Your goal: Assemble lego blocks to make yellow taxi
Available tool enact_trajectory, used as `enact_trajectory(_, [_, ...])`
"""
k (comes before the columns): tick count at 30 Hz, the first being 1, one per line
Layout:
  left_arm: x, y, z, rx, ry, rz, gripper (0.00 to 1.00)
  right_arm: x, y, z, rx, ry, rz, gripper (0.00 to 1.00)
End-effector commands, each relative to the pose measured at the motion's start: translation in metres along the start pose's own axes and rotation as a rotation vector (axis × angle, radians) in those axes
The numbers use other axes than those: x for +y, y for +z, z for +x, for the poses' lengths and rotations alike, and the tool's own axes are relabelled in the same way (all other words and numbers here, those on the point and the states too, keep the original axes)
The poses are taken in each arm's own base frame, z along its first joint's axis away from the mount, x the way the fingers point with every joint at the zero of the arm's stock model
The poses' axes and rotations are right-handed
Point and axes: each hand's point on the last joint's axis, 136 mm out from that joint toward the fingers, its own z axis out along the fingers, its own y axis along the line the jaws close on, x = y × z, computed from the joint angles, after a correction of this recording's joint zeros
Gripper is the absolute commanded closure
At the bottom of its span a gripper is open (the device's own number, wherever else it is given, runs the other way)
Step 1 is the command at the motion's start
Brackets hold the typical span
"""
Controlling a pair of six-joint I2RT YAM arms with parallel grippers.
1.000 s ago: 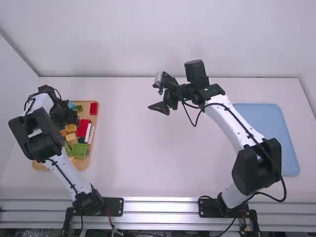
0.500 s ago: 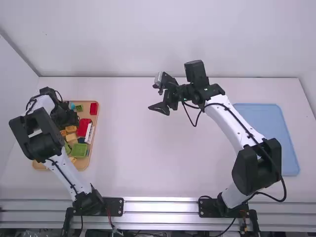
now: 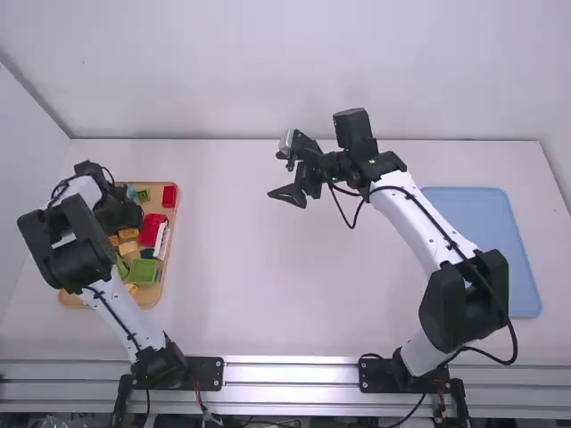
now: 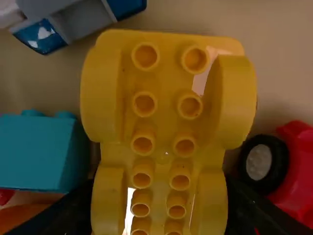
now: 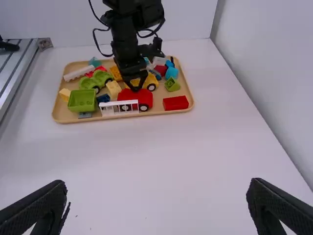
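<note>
The studded piece (image 4: 164, 120) is yellow, a block (image 4: 36, 152) teal, one tray (image 3: 486, 232) light blue.

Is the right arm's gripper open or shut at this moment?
Open: the right gripper shows its two fingers wide apart in its wrist view, with the white table visible between them.

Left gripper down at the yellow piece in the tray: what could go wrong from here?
1. Snag: the teal block and the red piece's black wheel sit close on opposite sides of the yellow piece, so the left gripper could catch or shove them.
2. Slip: the yellow piece's sides bulge and neck in, so a grip on those curves might let it twist or tilt on the lift.
</note>
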Motion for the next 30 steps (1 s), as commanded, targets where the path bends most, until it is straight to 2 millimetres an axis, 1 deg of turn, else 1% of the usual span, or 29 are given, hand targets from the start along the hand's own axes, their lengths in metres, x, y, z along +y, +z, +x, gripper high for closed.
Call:
enact_trajectory(1, [-0.003, 0.004, 0.004, 0.01, 0.003, 0.017, 0.27, -0.003, 0.0, -0.008, -0.013, -0.013, 0.002, 0.02])
enact_trajectory(6, [-0.003, 0.005, 0.004, 0.01, 0.002, 0.018, 0.29, -0.004, -0.001, -0.008, -0.013, -0.011, 0.003, 0.02])
enact_trajectory(7, [-0.003, 0.005, 0.004, 0.007, 0.003, 0.017, 0.31, -0.004, -0.001, -0.008, -0.013, -0.011, 0.003, 0.02])
enact_trajectory(8, [-0.003, 0.005, 0.003, 0.005, 0.002, 0.018, 0.33, -0.004, -0.001, -0.008, -0.013, -0.011, 0.003, 0.02])
enact_trajectory(9, [-0.003, 0.005, 0.003, 0.006, 0.002, 0.018, 0.39, -0.003, 0.0, -0.008, -0.012, -0.011, 0.002, 0.02])
enact_trajectory(10, [-0.003, 0.005, 0.004, 0.006, 0.003, 0.018, 0.4, -0.003, 0.0, -0.008, -0.013, -0.012, 0.001, 0.02])
enact_trajectory(12, [-0.003, 0.005, 0.004, 0.007, 0.001, 0.019, 0.47, -0.004, -0.001, -0.008, -0.013, -0.011, 0.003, 0.02])
enact_trajectory(13, [-0.003, 0.005, 0.004, 0.007, 0.0, 0.019, 0.48, -0.004, -0.001, -0.007, -0.013, -0.01, 0.003, 0.02])
enact_trajectory(14, [-0.003, 0.005, 0.004, 0.006, -0.001, 0.016, 0.52, -0.004, -0.001, -0.008, -0.013, -0.011, 0.002, 0.02])
enact_trajectory(17, [-0.001, 0.003, -0.001, -0.006, -0.033, 0.011, 0.58, -0.003, 0.0, -0.008, -0.012, -0.01, 0.002, 0.02])
enact_trajectory(19, [0.003, -0.005, -0.007, -0.026, -0.063, 0.004, 0.6, -0.003, 0.0, -0.007, -0.011, -0.009, 0.001, 0.02])
enact_trajectory(20, [0.005, -0.014, -0.012, -0.046, -0.077, -0.001, 0.6, -0.003, 0.0, -0.007, -0.011, -0.009, 0.001, 0.02])
enact_trajectory(21, [0.006, -0.015, -0.013, -0.049, -0.078, -0.002, 0.6, -0.003, 0.0, -0.007, -0.011, -0.009, 0.001, 0.02])
enact_trajectory(23, [0.005, -0.037, -0.021, -0.089, -0.074, 0.0, 0.56, -0.004, -0.001, -0.007, -0.011, -0.008, 0.002, 0.02])
enact_trajectory(24, [0.004, -0.044, -0.023, -0.097, -0.067, -0.002, 0.56, -0.004, -0.001, -0.007, -0.011, -0.008, 0.003, 0.02])
enact_trajectory(25, [0.0, -0.054, -0.024, -0.106, -0.042, -0.003, 0.57, -0.005, -0.002, -0.006, -0.011, -0.006, 0.006, 0.02])
enact_trajectory(26, [-0.005, -0.065, -0.026, -0.115, -0.008, -0.005, 0.6, -0.006, -0.004, -0.006, -0.013, -0.004, 0.008, 0.02])
enact_trajectory(27, [-0.006, -0.068, -0.026, -0.118, 0.002, -0.005, 0.6, -0.007, -0.004, -0.006, -0.013, -0.003, 0.009, 0.02])
enact_trajectory(28, [-0.014, -0.077, -0.026, -0.122, 0.043, -0.004, 0.61, -0.008, -0.005, -0.005, -0.013, -0.002, 0.012, 0.02])
enact_trajectory(29, [-0.02, -0.081, -0.025, -0.12, 0.074, -0.002, 0.63, -0.008, -0.005, -0.005, -0.012, 0.0, 0.012, 0.02])
enact_trajectory(30, [-0.034, -0.085, -0.021, -0.109, 0.147, 0.016, 0.64, -0.008, -0.006, -0.004, -0.011, 0.005, 0.013, 0.02])
